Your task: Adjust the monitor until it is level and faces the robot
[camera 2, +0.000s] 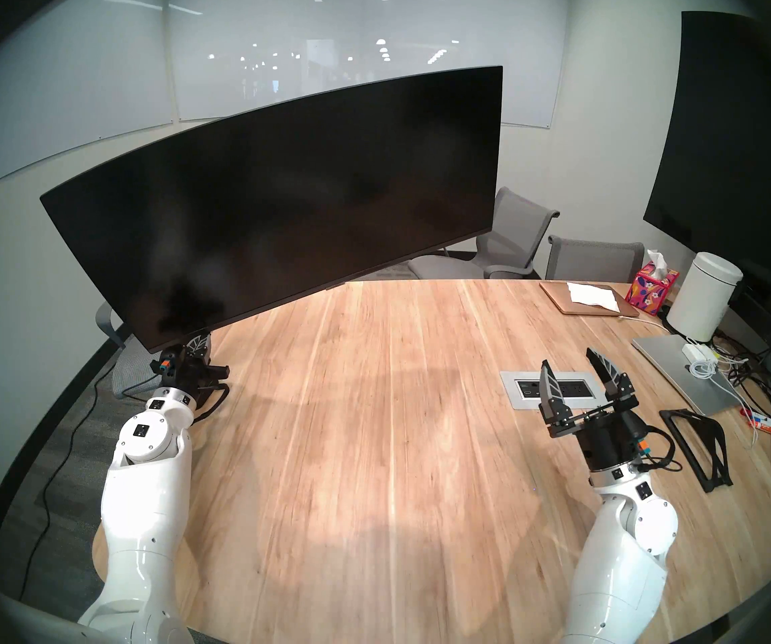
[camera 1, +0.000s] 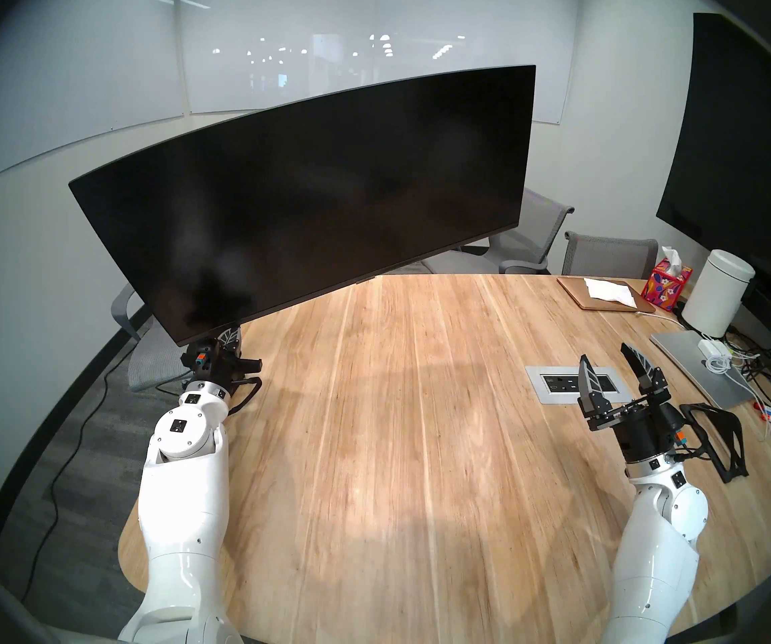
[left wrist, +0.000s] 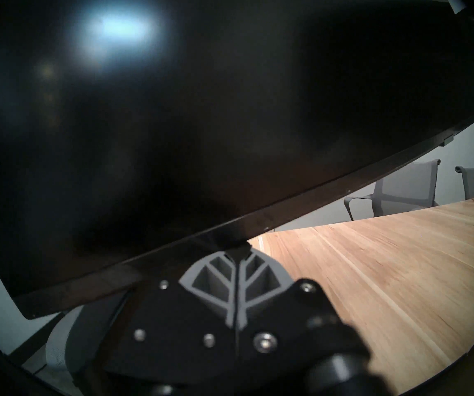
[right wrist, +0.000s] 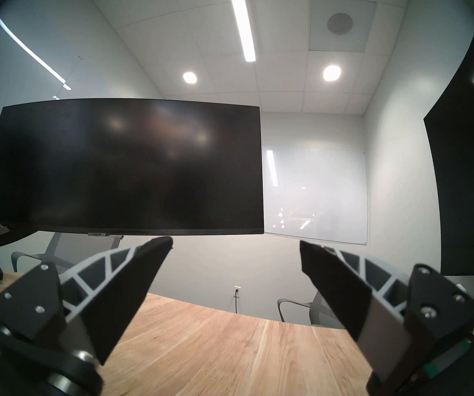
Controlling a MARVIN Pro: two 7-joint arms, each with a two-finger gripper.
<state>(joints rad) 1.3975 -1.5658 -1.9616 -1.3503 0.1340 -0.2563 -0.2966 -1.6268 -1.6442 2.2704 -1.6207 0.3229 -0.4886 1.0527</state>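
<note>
A pale wooden table (camera 1: 421, 420) fills a small meeting room with whiteboard walls. Above its far left part hangs the monitor (camera 1: 309, 187), dark and tilted, its left end low (near the table edge) and its right end high. The left gripper (camera 1: 230, 337) sits under that low left corner, jaws closed together, tips at the bottom bezel. The right gripper (camera 1: 606, 373) hovers wide open, holding nothing, over the table's right side.

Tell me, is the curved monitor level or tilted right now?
Tilted. In the head view the monitor slopes, its left end low near the left gripper.
</note>
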